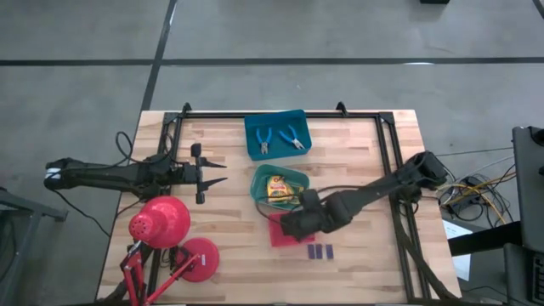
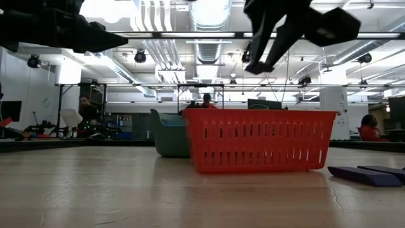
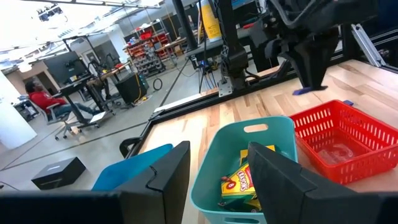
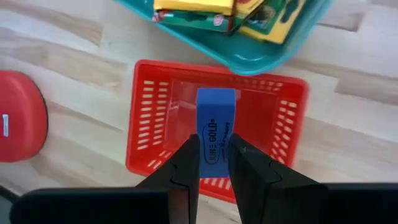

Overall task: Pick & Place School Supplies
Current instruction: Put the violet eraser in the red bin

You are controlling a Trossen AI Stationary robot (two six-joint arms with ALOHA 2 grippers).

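1. Right gripper [image 4: 211, 163] pinches your blue block [image 4: 215, 127] (label "June Gold") above the red tray [image 4: 144, 118].
2. Left gripper [image 3: 217, 174] is spread, hovering near the green tray [image 3: 211, 163].
3. Three blocks [image 1: 320, 252] lie on the tabletop [image 1: 229, 161].

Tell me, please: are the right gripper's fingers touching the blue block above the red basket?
Touching. The right wrist view shows the right gripper with both fingers pressed against the sides of the blue block, above the red basket.
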